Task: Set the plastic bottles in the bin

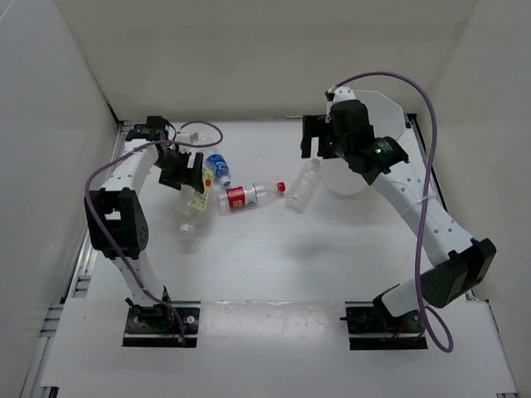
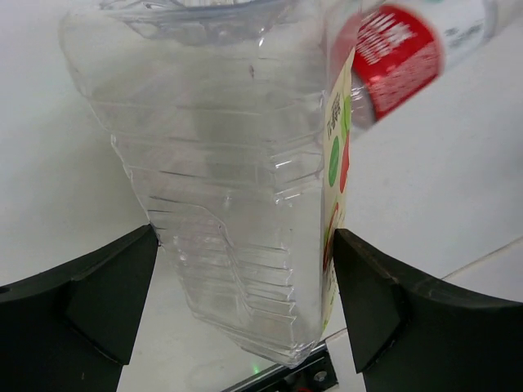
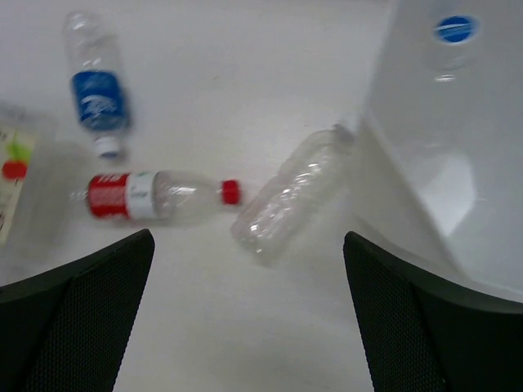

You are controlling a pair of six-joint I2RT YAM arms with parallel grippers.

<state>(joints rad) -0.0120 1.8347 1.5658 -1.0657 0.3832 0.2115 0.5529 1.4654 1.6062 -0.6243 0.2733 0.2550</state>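
now left gripper (image 2: 245, 245) clamps clear bottle (image 2: 221, 155); right gripper (image 3: 249, 241) wide, empty, beside bin (image 3: 425, 131).

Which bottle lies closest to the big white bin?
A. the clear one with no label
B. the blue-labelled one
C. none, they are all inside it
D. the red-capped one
A: the unlabelled clear bottle lies on the table right beside the bin, while the red-capped bottle and the blue-labelled bottle lie farther from it.
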